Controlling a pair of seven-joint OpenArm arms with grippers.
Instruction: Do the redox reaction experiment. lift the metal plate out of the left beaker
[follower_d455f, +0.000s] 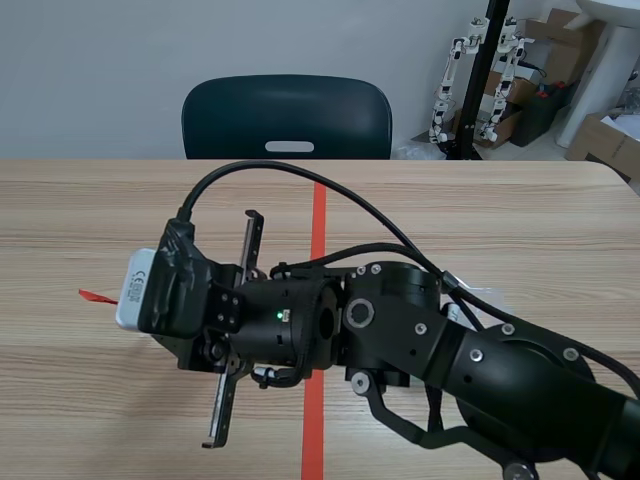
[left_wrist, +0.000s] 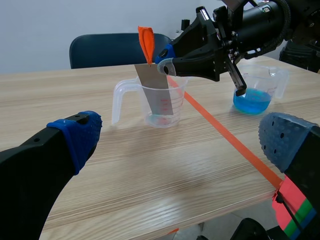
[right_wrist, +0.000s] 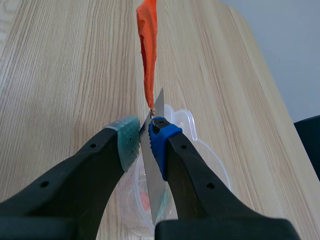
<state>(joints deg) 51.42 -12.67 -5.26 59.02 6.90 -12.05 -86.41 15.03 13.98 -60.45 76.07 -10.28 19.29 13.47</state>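
Right pincer: shut on the metal plate, the two pads clamping its flat faces just under the upper edge. The hold is high on the plate, in my judgement so the fingers stay above the left beaker and clear of its rim.

Metal plate: inside the left beaker, standing slightly tilted, lower end near the beaker's base, upper part above the rim. Not yet lifted out. An orange tag stands up from its top edge. The lower part is plain grey.

Left pincer: wide open, holding nothing, low over the counter on the robot's side of the left beaker and well apart from it.

A second beaker with blue liquid stands beyond the orange tape line from the left beaker.

Assessment: the grip is made and the lift is outstanding. A straight upward draw seems called for, since the tilted plate could catch the rim and tip the light beaker.
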